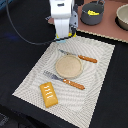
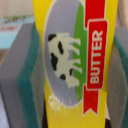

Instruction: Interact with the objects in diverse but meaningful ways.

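Currently gripper (image 1: pixel 66 36) jaws clamped on yellow butter box (image 2: pixel 75 60), held over placemat (image 1: pixel 30 75) far edge, near bench rear. Bread block (image 1: pixel 48 94) at placemat near edge. Advise: hold box upright, lower slowly, release clear of plate (image 1: pixel 69 66).

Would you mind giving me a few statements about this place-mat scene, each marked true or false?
1. The round tan plate lies between the fork and the knife. True.
2. The bread block sits on the plate. False: it lies on the place mat, apart from the plate.
3. The wrist view shows a yellow box labelled BUTTER between the gripper pads. True.
4. The grey saucepan is empty. False: something yellow lies inside.
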